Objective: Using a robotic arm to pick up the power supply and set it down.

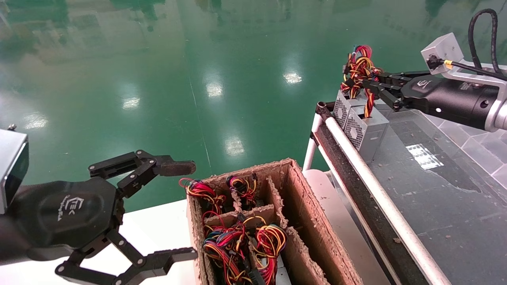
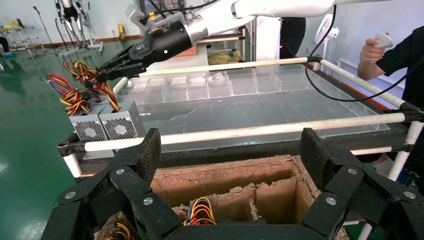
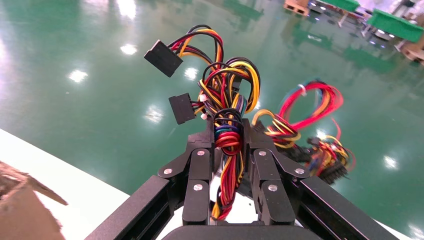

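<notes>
Pinched narrow on a bundle of coloured wires (image 3: 227,145), the right pincer (image 1: 370,85) reaches out over the far corner of the glass-topped bench (image 1: 443,186), its fingers nearly closed with the wire bunch squeezed between them. Those wires run down into the power supply (image 1: 366,132), a small grey box with a perforated vent face, which stands on the bench right at the edge rail, tight against a second grey box (image 1: 344,107) just like it. Holding it by the wiring rather than the casing seems sensible to me: the box is wide and smooth, while the loom gives the fingers something to bite. I judge the box is set down and only the release remains. Over by the cardboard box (image 1: 301,221), whose dividers hold more wired units, the left pincer (image 1: 186,209) hangs spread wide with nothing in it, just beside the carton's near wall, apparently waiting.
</notes>
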{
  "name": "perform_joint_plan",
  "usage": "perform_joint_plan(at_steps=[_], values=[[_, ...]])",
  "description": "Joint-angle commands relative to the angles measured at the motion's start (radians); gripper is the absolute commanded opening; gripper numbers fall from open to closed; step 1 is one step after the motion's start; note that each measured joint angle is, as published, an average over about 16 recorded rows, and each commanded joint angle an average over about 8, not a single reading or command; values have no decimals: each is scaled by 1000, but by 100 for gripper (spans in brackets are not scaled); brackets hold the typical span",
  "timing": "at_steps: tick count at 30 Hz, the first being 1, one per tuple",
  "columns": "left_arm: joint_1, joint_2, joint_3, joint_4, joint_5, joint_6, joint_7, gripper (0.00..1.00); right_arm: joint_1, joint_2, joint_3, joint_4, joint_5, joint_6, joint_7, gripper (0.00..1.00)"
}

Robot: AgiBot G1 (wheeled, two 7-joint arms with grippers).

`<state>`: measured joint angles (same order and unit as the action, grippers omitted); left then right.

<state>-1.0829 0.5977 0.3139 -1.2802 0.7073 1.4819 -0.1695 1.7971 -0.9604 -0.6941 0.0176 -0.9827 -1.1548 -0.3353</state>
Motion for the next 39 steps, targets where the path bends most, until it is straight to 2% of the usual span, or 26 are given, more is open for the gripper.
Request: perform_joint_plan(at_steps=[1, 4, 12, 30, 39], values=[[0, 0, 0, 0, 0, 0, 0, 100, 1, -5, 0, -6, -1, 18, -4, 0], [0, 0, 0, 0, 0, 0, 0, 100, 1, -9, -1, -8, -1, 26, -10, 1], [0, 0, 0, 0, 0, 0, 0, 100, 1, -12, -5, -4, -8, 15, -27, 100], [0, 0, 1, 0, -1, 0, 1, 100, 2, -3, -2, -15, -4, -9, -27, 100], [0, -1, 1, 0, -1, -1, 1, 100, 15, 47, 59, -18, 84, -102, 22, 100]])
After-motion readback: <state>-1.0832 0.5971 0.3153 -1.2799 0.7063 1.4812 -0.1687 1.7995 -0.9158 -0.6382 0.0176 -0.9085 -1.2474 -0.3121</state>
